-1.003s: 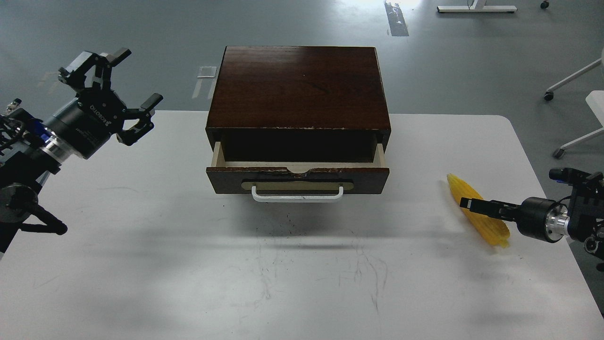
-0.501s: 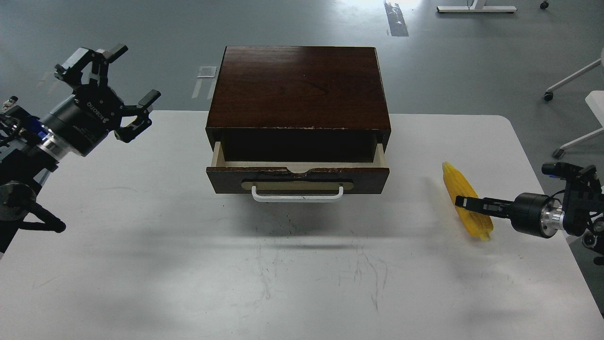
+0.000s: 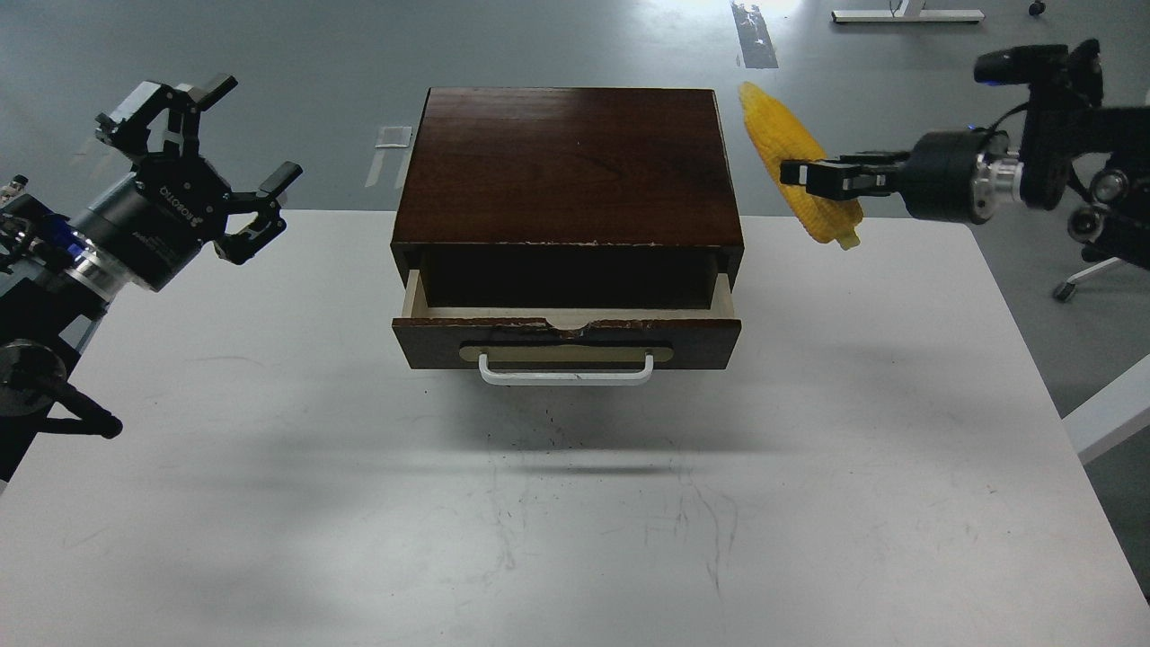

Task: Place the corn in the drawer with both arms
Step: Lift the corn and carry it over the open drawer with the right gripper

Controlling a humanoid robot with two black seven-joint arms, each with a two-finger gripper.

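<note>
Lifted off the table (image 3: 269, 503) since a moment ago, the corn (image 3: 795, 162) now hangs high at the right, level with the cabinet (image 3: 568, 166) top and just beside its right edge, not touching. The right gripper (image 3: 809, 178) is clamped on the cob's lower half. The drawer (image 3: 566, 337) stands partly pulled out — its visible interior is dark, with nothing seen in it. The left gripper (image 3: 193, 157) hovers well to the cabinet's left, fingers spread wide, holding nothing.
</note>
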